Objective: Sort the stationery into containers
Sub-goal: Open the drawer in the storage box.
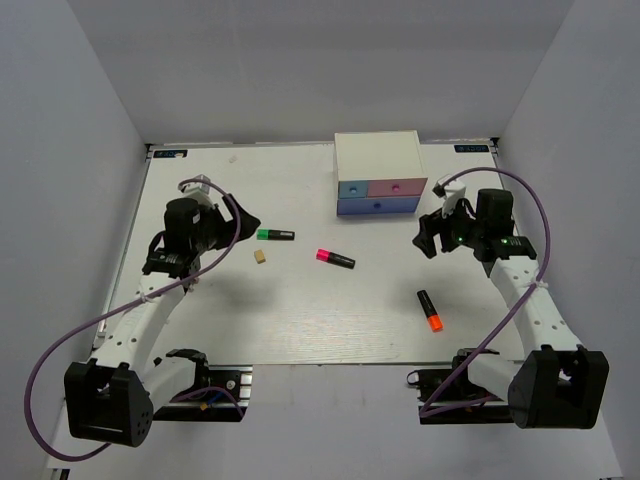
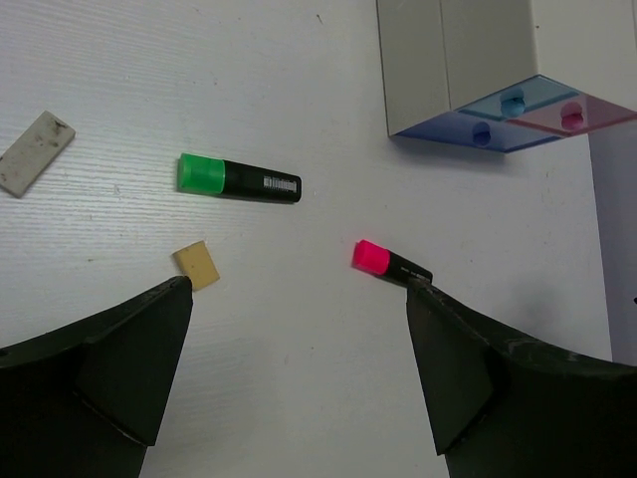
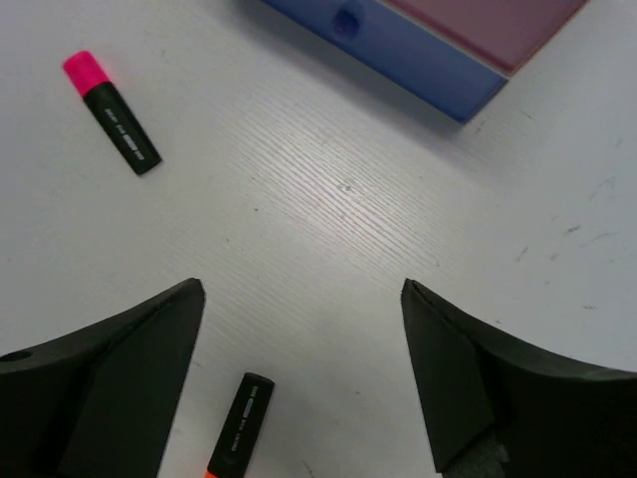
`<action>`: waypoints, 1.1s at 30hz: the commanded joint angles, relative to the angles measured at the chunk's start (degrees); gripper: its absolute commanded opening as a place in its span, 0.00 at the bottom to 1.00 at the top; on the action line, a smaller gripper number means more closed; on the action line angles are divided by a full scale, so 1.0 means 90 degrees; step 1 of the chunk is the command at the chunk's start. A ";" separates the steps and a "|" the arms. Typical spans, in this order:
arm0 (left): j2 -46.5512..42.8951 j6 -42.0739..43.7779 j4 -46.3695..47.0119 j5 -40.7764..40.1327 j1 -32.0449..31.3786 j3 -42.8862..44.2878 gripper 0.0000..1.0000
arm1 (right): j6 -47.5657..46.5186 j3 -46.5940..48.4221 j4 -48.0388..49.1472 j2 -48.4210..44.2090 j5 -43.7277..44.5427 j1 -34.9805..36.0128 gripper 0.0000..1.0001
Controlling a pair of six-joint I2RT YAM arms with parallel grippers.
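Left gripper (image 2: 299,299) hovering spread, empty, near tan block (image 2: 197,265) and green marker (image 2: 239,179); right gripper (image 3: 304,294) hanging spread, empty, near orange marker (image 3: 242,418).

Matt white table (image 3: 338,189) shows fine grain; drawers (image 2: 537,92) look translucent plastic.

The left arm (image 1: 135,322) and right arm (image 1: 535,305) have white links, black joint housings, black wedge-shaped fingers (image 2: 109,368) and 1 looping purple cable (image 1: 75,333) each.

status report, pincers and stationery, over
Left pincer open, empty; right pincer open, empty. Green marker, pink marker, orange marker, tan block lying loose. Drawers look shut, nothing blocking.
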 commanded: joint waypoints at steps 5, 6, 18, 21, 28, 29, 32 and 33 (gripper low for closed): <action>-0.0161 -0.0108 0.0454 0.0417 -0.0031 -0.0220 0.57 | 0.1978 -0.0588 0.1244 -0.0093 -0.1477 0.0012 0.32; -0.0161 -0.0109 0.0455 0.0417 -0.0031 -0.0288 0.42 | 0.2544 -0.0658 0.1459 -0.0083 -0.1565 0.0022 0.32; -0.0103 -0.0334 0.0523 0.0485 -0.0089 -0.0503 0.89 | 0.5830 -0.1216 0.4849 0.1009 -0.1411 0.0022 0.53; -0.0103 -0.0392 0.0523 0.0485 -0.0089 -0.0503 0.89 | 0.6250 -0.0855 0.5016 0.1711 -0.0953 0.0032 0.53; 0.0082 -0.0510 0.0718 0.0485 -0.0089 -0.0562 0.87 | 0.6368 -0.0396 0.5874 0.2728 -0.0786 0.0012 0.50; 0.0150 -0.0568 0.0719 0.0543 -0.0089 -0.0562 0.87 | 0.6378 -0.0298 0.5924 0.2845 -0.0756 0.0012 0.50; 0.0287 -0.0568 0.0777 0.0544 -0.0089 -0.0562 0.86 | 0.6378 -0.0093 0.6080 0.3206 -0.0794 0.0003 0.50; 0.0288 -0.0568 0.0835 0.0611 -0.0089 -0.0562 0.86 | 0.6378 -0.0024 0.6139 0.3237 -0.0785 0.0003 0.50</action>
